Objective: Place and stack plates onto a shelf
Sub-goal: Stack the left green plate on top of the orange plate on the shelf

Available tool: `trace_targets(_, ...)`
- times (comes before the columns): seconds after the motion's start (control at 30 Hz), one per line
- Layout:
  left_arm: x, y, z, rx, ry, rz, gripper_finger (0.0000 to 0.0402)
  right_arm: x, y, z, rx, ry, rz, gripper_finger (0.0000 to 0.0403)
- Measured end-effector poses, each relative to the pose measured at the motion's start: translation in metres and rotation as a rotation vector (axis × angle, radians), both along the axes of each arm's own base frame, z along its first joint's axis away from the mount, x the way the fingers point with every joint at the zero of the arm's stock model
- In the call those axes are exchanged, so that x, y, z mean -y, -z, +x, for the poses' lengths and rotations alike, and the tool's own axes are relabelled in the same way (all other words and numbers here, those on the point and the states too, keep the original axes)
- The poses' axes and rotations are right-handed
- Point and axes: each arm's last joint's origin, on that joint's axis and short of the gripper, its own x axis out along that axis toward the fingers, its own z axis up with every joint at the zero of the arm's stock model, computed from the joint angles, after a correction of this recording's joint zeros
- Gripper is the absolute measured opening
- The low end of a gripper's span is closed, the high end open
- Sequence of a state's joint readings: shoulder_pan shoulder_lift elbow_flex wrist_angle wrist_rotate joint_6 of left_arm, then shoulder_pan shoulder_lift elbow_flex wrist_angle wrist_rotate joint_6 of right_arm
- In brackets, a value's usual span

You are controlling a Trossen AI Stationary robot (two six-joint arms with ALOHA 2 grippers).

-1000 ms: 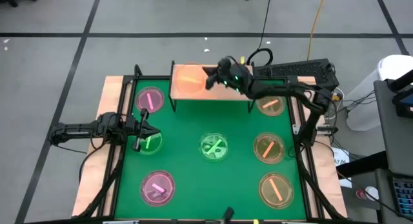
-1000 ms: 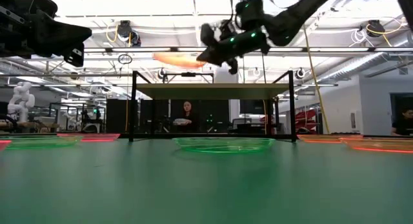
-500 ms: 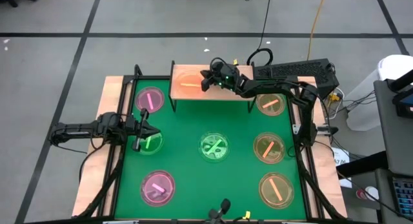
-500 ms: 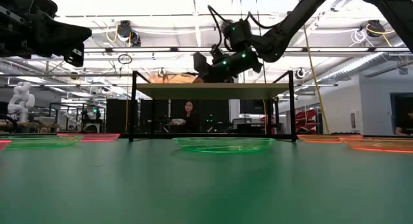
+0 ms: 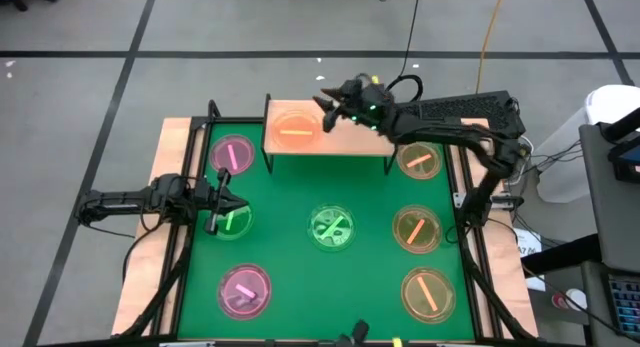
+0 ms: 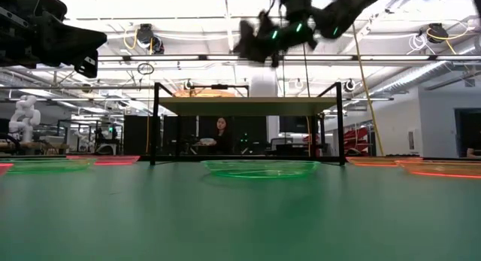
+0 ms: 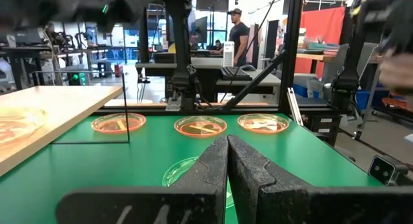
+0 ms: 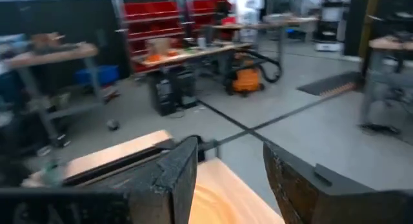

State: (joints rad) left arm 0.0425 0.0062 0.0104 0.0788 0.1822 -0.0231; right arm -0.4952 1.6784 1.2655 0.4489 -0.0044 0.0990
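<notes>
An orange plate [image 5: 297, 127] lies flat on the left half of the light-wood shelf [image 5: 350, 137], which stands on thin black legs at the table's far edge. My right gripper [image 5: 335, 102] hangs open above the shelf [image 6: 248, 104], just right of that plate, with nothing between its fingers [image 8: 174, 172]. Several more plates lie on the green table: pink [image 5: 232, 154], green [image 5: 332, 228] and amber [image 5: 416, 228]. My left gripper [image 5: 225, 202] is shut and empty, held well above a green plate [image 5: 236, 222] at the table's left.
Another pink plate [image 5: 244, 290] lies near left, and amber plates [image 5: 418, 160] [image 5: 427, 292] along the right side. The shelf's right half [image 5: 365, 139] is bare. A black frame [image 5: 470, 187] edges the table. A person [image 6: 219, 133] sits in the room behind the shelf.
My right gripper has come down with the orange plate from above the shelf, set it on the shelf's left half and let go. It has since risen and drawn slightly toward the table's right. The plate stays flat on the shelf.
</notes>
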Motion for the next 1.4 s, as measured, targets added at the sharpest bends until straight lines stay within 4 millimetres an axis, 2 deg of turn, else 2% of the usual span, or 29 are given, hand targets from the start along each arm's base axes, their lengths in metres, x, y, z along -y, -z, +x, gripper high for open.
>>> trace_targets(0.13,0.0,0.0,0.0,0.0,0.0,0.0,0.0015,-0.034,-0.035,-0.026,-0.067,-0.102,-0.003,0.0161)
trace_targets(0.2,0.0,0.0,0.0,0.0,0.0,0.0,0.0015,-0.054,-0.042,-0.04,-0.072,-0.138,-0.005,0.016)
trace_targets(0.27,0.0,0.0,0.0,0.0,0.0,0.0,0.0015,-0.075,-0.042,-0.052,-0.039,-0.181,-0.017,0.0156)
trace_targets(0.37,0.0,0.0,0.0,0.0,0.0,0.0,0.0015,-0.105,-0.025,-0.067,0.019,-0.26,-0.038,0.015)
trace_targets(0.47,0.0,0.0,0.0,0.0,0.0,0.0,0.0015,-0.132,0.001,-0.084,0.068,-0.34,-0.04,0.0145)
trace_targets(0.67,0.0,0.0,0.0,0.0,0.002,-0.025,0.0015,-0.168,0.055,-0.113,0.194,-0.453,-0.04,0.0144)
trace_targets(0.8,0.0,-0.005,-0.001,0.05,0.002,-0.013,0.0015,-0.179,0.068,-0.121,0.219,-0.446,-0.053,0.0144)
trace_targets(1.1,0.0,-0.032,-0.008,0.348,-0.003,0.027,0.0015,-0.187,0.065,-0.12,0.209,-0.463,-0.132,0.0144)
trace_targets(1.3,0.0,-0.034,-0.009,0.369,-0.034,0.019,0.0015,-0.187,0.067,-0.12,0.196,-0.468,-0.117,0.0144)
trace_targets(1.4,-0.003,-0.035,-0.009,0.372,-0.114,-0.076,0.0015,-0.187,0.067,-0.12,0.192,-0.468,-0.115,0.0144)
